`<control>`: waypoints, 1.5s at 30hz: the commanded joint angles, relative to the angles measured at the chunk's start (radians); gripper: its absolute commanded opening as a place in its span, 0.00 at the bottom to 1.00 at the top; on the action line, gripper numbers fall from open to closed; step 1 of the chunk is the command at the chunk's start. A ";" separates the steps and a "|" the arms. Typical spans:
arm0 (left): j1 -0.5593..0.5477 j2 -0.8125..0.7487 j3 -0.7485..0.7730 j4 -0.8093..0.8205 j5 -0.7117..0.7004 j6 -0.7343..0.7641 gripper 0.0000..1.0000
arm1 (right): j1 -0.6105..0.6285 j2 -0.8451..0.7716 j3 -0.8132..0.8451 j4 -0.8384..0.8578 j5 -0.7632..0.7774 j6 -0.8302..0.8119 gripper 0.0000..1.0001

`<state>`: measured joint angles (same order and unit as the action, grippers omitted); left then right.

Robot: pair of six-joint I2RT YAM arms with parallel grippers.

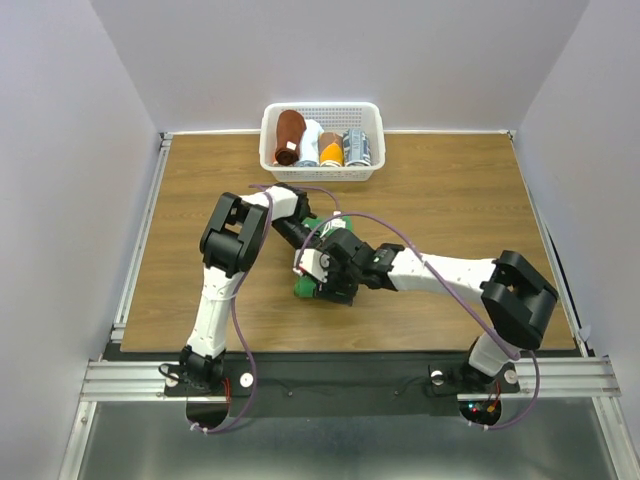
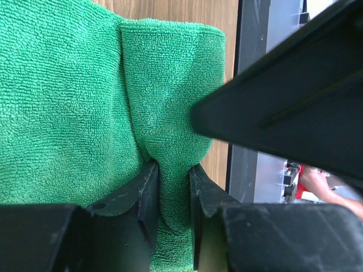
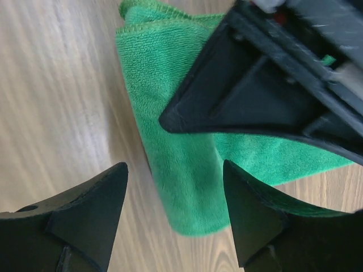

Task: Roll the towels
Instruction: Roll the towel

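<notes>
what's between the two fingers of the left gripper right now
A fold of the bright green terry-cloth towel is pinched between the fingers of the left gripper. The left wrist view shows it, with nothing else in that gap.

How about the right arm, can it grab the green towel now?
Probably yes. The right gripper is open, its fingers straddling one end of the green towel. The left gripper, pinching a fold, sits close but seems clear.

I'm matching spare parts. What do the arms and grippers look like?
The left arm and right arm have white links with bulky black joints; a purple cable loops along each. The left gripper and right gripper are matte black with wedge-shaped fingers.
</notes>
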<state>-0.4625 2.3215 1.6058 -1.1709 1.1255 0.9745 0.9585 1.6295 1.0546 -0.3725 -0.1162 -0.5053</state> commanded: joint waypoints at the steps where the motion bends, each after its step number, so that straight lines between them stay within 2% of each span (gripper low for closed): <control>1: 0.015 0.059 -0.004 0.099 -0.234 0.073 0.13 | 0.028 0.026 -0.024 0.165 0.089 -0.058 0.73; 2: 0.016 0.059 -0.004 0.100 -0.234 0.075 0.14 | 0.028 0.048 -0.030 0.171 0.084 -0.059 0.72; 4: 0.018 0.052 -0.006 0.111 -0.233 0.067 0.14 | 0.029 0.070 -0.039 0.176 0.078 -0.062 0.61; 7: 0.024 0.021 -0.023 0.143 -0.233 0.044 0.20 | 0.028 0.090 -0.065 0.182 0.067 -0.052 0.35; 8: 0.024 0.010 -0.027 0.152 -0.233 0.035 0.26 | 0.026 0.090 -0.074 0.182 0.061 -0.050 0.31; 9: 0.027 0.000 -0.030 0.155 -0.224 0.029 0.28 | 0.025 0.084 -0.088 0.182 0.053 -0.044 0.19; 11: 0.030 -0.037 -0.038 0.145 -0.216 0.030 0.35 | 0.023 0.073 -0.103 0.178 0.026 -0.029 0.05; 12: 0.039 -0.051 -0.043 0.136 -0.211 0.033 0.37 | 0.017 0.064 -0.110 0.170 0.015 -0.026 0.01; 18: 0.116 -0.155 -0.057 0.079 -0.224 0.050 0.50 | -0.030 0.021 -0.094 0.003 -0.138 -0.025 0.01; 20: 0.159 -0.178 -0.043 0.054 -0.228 0.058 0.59 | -0.044 0.021 -0.079 -0.058 -0.186 -0.024 0.01; 26: 0.296 -0.281 -0.056 0.057 -0.236 0.069 0.61 | -0.112 0.039 -0.007 -0.186 -0.353 0.047 0.01; 30: 0.401 -0.382 -0.095 0.167 -0.210 0.011 0.64 | -0.184 0.131 0.100 -0.270 -0.474 0.083 0.01; 33: 0.439 -0.560 -0.179 0.317 -0.252 -0.054 0.66 | -0.234 0.231 0.195 -0.335 -0.616 0.122 0.01; 36: 0.435 -0.687 -0.299 0.458 -0.305 -0.080 0.73 | -0.283 0.318 0.272 -0.428 -0.718 0.128 0.00; 38: 0.406 -0.816 -0.402 0.522 -0.378 -0.088 0.80 | -0.305 0.392 0.333 -0.494 -0.807 0.104 0.01; 39: 0.360 -0.903 -0.491 0.603 -0.456 -0.103 0.82 | -0.322 0.435 0.350 -0.509 -0.839 0.100 0.01; 40: 0.360 -0.904 -0.492 0.638 -0.495 -0.103 0.83 | -0.328 0.435 0.364 -0.522 -0.840 0.097 0.00; 42: 0.260 -1.034 -0.630 0.721 -0.593 -0.074 0.94 | -0.343 0.493 0.419 -0.568 -0.870 0.088 0.01; 43: 0.219 -1.119 -0.677 0.746 -0.624 -0.066 0.96 | -0.349 0.512 0.436 -0.583 -0.885 0.085 0.01; 44: 0.128 -1.158 -0.766 0.764 -0.653 -0.038 0.98 | -0.360 0.556 0.462 -0.614 -0.913 0.080 0.01; 45: 0.084 -1.197 -0.806 0.813 -0.700 -0.031 0.98 | -0.366 0.575 0.476 -0.628 -0.924 0.076 0.01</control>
<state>-0.2325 1.2449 0.9493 -0.5137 0.6071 0.9073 0.6029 2.1254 1.4734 -0.8730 -0.9482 -0.3969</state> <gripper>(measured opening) 0.973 0.213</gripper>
